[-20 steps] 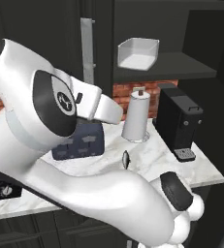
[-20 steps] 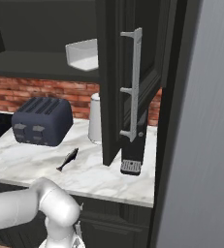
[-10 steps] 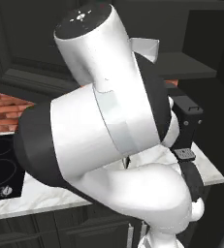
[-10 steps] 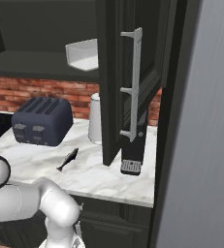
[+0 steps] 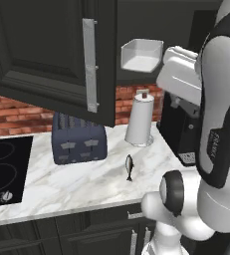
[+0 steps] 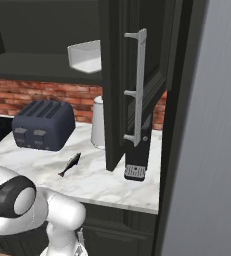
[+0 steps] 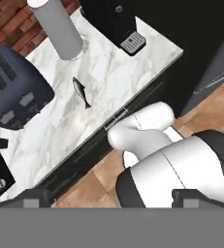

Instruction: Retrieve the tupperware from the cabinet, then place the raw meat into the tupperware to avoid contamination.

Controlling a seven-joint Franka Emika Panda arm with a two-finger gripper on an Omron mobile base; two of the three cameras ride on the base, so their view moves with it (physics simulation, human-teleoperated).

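Note:
The white tupperware sits on the dark shelf of the open upper cabinet, whose other door stands swung out. The raw meat, a small dark fish, lies on the marble counter between toaster and paper-towel roll. In the hand view my gripper looks down on the counter from high above, its dark fingertips wide apart and open, holding nothing. The white arm rises at the right, a boxy white part of it just right of the tupperware.
A dark blue toaster, a white paper-towel roll and a black coffee machine stand on the counter. A black hob lies left. A tall dark panel closes the right side.
The arm has swung from the left across the left base view to the right, uncovering the cabinet door, toaster and fish. The gripper stays open. The objects have not moved.

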